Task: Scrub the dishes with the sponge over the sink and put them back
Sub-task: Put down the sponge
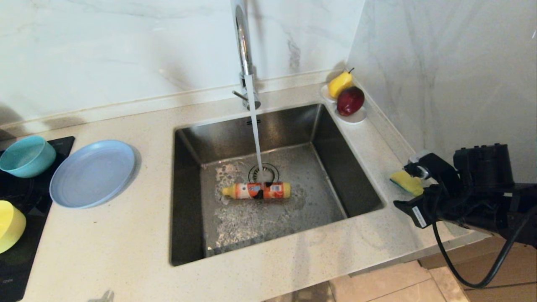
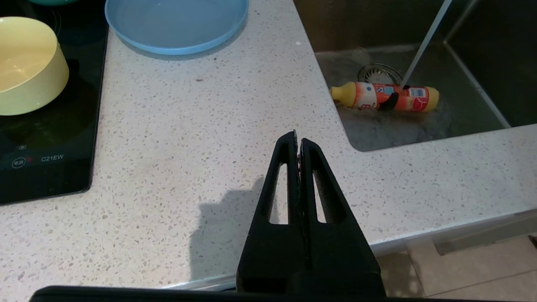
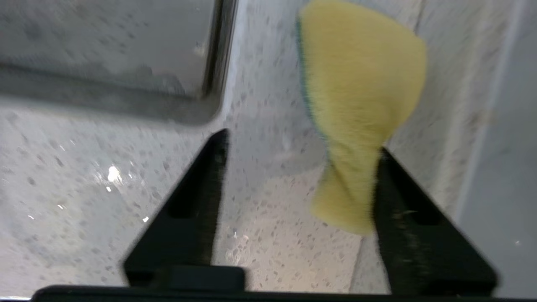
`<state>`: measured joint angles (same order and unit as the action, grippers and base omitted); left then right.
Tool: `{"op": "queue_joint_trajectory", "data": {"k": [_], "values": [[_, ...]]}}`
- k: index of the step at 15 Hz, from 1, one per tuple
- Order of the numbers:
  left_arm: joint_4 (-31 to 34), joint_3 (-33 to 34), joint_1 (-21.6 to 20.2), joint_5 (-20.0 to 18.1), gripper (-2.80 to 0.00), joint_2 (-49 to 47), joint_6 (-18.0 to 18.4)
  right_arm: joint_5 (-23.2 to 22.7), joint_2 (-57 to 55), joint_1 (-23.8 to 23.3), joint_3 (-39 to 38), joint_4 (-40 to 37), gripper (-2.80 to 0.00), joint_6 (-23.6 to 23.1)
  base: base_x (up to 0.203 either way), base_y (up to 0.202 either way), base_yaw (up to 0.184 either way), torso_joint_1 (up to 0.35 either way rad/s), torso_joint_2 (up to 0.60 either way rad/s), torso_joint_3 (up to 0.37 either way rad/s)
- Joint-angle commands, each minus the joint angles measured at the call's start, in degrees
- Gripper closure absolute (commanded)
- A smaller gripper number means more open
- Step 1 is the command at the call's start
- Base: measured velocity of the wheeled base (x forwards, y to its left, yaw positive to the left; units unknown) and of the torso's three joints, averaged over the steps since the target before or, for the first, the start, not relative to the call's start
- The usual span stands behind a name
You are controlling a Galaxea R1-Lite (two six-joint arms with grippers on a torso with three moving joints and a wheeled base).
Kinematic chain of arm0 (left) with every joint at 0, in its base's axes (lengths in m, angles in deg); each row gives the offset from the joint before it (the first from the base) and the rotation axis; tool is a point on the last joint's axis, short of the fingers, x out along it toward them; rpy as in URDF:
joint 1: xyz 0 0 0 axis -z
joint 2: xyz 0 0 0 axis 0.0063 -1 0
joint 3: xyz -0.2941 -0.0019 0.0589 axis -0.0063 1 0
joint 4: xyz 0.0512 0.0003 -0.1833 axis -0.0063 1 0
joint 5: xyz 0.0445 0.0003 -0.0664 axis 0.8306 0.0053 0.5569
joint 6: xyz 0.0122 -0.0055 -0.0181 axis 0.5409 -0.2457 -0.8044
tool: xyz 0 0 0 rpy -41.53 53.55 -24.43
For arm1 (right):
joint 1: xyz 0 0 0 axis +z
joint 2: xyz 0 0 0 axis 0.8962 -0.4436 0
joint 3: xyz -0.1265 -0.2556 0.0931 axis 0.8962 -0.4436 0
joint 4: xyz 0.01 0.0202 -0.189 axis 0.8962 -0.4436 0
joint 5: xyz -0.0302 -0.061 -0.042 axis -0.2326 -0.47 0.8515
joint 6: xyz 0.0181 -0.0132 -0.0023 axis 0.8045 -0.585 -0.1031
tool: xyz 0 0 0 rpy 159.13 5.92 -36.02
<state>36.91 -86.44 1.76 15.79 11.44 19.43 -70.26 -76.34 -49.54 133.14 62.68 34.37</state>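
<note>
**Inspector:** Right gripper [image 3: 300, 147], lower right of the head view: jaws spread wide. The sponge [image 3: 361, 100] lies against one finger only, pinched narrow at that end, so it is not clamped. It sits over the counter [image 1: 126, 251] just right of the sink [image 1: 356, 176].

**Supervisor:** And the left?

**Inspector:** Left gripper [image 2: 298, 144] is pressed together, empty, parked over the counter's front edge. The plate [image 1: 92, 173] and teal bowl [image 1: 27, 155] stand at the left of the frame, the yellow bowl [image 1: 10, 226] lower left on the cooktop [image 1: 25, 264]. A detergent bottle [image 1: 256, 191] lies in the basin under the running faucet [image 1: 243, 46].

**Supervisor:** Risks?

**Inspector:** In my judgement, the unclamped sponge could cling to the finger and be dragged off the counter edge. The bottle may block the drain or obstruct scrubbing.
</note>
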Motion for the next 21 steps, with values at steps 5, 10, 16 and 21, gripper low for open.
{"op": "queue_joint_trajectory", "data": {"k": [5, 10, 16, 21], "values": [[-0.04, 1.93, 0.00, 0.04, 0.00, 0.07, -0.05, -0.10, -1.29, 1.01, 0.70, -0.84, -2.80, 1.63, 0.000, 0.000, 0.000, 0.000, 0.00, 0.000], [-0.04, 1.91, 0.00, 0.04, 0.00, -0.02, -0.05, -0.01, -3.11, 1.56, 1.46, -0.42, -2.80, 2.43, 0.000, 0.000, 0.000, 0.000, 0.00, 0.000], [-0.04, 1.93, 0.00, 0.04, 0.00, 0.07, -0.05, 1.58, -3.78, 3.57, 2.19, -0.56, -2.80, 3.50, 0.000, 0.000, 0.000, 0.000, 0.00, 0.000], [-0.04, 1.93, 0.00, 0.04, 0.00, 0.07, -0.05, 2.22, -4.80, 4.15, 1.49, -0.40, -2.80, 5.76, 0.000, 0.000, 0.000, 0.000, 0.00, 0.000]]}}
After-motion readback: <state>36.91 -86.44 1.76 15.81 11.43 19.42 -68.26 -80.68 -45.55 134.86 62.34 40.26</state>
